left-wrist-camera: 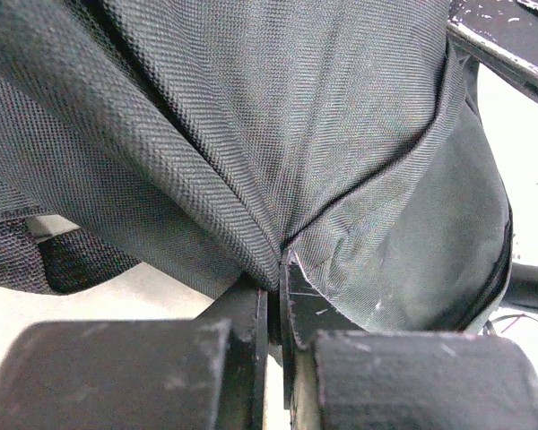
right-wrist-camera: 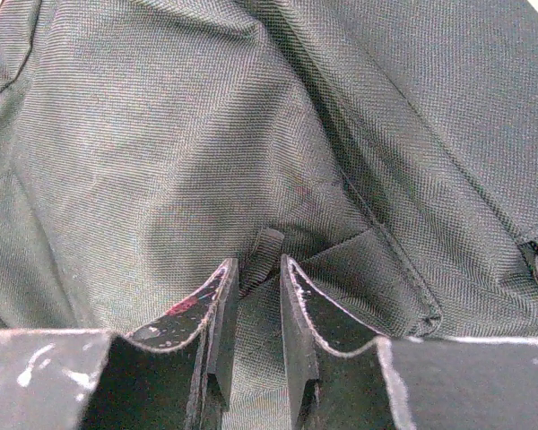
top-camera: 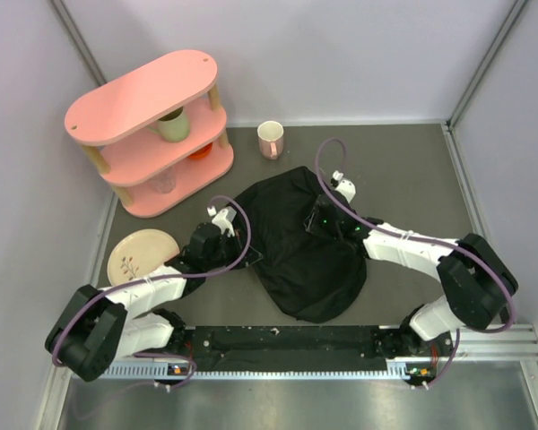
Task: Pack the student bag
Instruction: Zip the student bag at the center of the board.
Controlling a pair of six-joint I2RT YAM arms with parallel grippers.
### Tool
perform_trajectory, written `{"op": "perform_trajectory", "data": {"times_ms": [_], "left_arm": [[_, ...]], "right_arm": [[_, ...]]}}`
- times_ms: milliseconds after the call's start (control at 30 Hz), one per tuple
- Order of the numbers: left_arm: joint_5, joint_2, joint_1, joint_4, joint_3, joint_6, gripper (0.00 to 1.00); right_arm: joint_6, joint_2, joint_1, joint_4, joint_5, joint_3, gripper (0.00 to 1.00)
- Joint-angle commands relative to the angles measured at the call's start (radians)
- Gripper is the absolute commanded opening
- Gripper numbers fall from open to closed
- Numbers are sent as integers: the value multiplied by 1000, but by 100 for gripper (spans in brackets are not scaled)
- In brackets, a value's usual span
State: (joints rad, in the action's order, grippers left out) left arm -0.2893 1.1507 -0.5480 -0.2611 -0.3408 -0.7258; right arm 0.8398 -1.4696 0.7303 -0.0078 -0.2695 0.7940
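Observation:
The student bag (top-camera: 309, 255) is a large black floppy backpack lying flat in the middle of the table. My left gripper (top-camera: 244, 257) is at the bag's left edge. In the left wrist view it (left-wrist-camera: 278, 273) is shut on a fold of the bag's fabric (left-wrist-camera: 251, 134), which hangs over it. My right gripper (top-camera: 320, 221) is on top of the bag's far part. In the right wrist view its jaws (right-wrist-camera: 260, 269) stand nearly together, with a small webbing tab (right-wrist-camera: 267, 244) of the bag (right-wrist-camera: 161, 134) showing in the gap between the tips, not yet gripped.
A pink three-tier shelf (top-camera: 148, 94) stands at the back left with a green mug (top-camera: 172, 125), an orange item (top-camera: 200, 154) and a glass (top-camera: 164, 184) on it. A white mug (top-camera: 270, 139) stands behind the bag. A cream plate (top-camera: 142, 255) lies at the left.

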Motion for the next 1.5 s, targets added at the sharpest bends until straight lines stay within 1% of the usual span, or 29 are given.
{"op": "perform_trajectory", "data": {"times_ms": [0,100,167,267,400,467,500,600,633,667,700,733,833,900,933,1000,1067,1100,1167,1200,1267,1300,1367,1467], "left_arm": [[-25,15,-4,22,-23,35,0],[-24,17,-4,23,-24,39,0],[-22,20,-4,26,-27,40,0],[-24,26,-4,26,-33,42,0],[-27,38,-4,23,-40,45,0],[-30,43,-4,20,-40,45,0],[-30,43,-4,19,-38,45,0],[-30,41,-4,14,-33,42,0],[-31,41,-4,13,-32,42,0],[-30,41,-4,14,-30,42,0],[-28,40,-4,14,-29,42,0],[-28,41,-4,14,-27,42,0],[-30,41,-4,14,-27,43,0],[-30,40,-4,14,-30,43,0],[-30,41,-4,14,-32,45,0],[-30,40,-4,14,-32,43,0],[-30,38,-4,16,-30,42,0],[-31,35,-4,16,-29,42,0],[-28,32,-4,17,-26,42,0],[-28,27,-4,19,-24,42,0],[-24,24,-4,22,-21,43,0],[-24,23,-4,22,-21,43,0],[-24,24,-4,22,-21,43,0],[-25,26,-4,22,-21,43,0]], "right_arm": [[12,-61,29,-37,-20,74,23],[-2,-66,32,-58,-37,96,24],[-19,-60,50,-61,-60,100,30],[-64,-49,70,-80,-100,129,26],[-105,-83,70,-95,-70,171,25],[-107,-106,69,-107,-62,185,20],[-96,-110,70,-110,-59,186,20],[-93,-121,69,-112,-45,182,15],[-100,-117,69,-91,-40,174,3],[-99,-113,70,-87,-42,172,1],[-99,-109,70,-83,-45,171,1],[-102,-104,70,-77,-45,169,4],[-114,-106,69,-69,-33,172,20],[-110,-115,70,-73,-33,174,27],[-105,-121,69,-81,-30,178,34],[-96,-143,69,-90,-19,182,39],[-85,-153,69,-96,-14,180,39],[-79,-162,69,-98,-11,179,33],[-68,-164,69,-87,-8,171,27],[-70,-164,69,-83,-7,166,19],[-77,-166,69,-83,-10,166,12],[-80,-170,67,-78,-8,168,6],[-82,-173,57,-70,7,166,0],[-79,-172,38,-61,23,162,0]]}}
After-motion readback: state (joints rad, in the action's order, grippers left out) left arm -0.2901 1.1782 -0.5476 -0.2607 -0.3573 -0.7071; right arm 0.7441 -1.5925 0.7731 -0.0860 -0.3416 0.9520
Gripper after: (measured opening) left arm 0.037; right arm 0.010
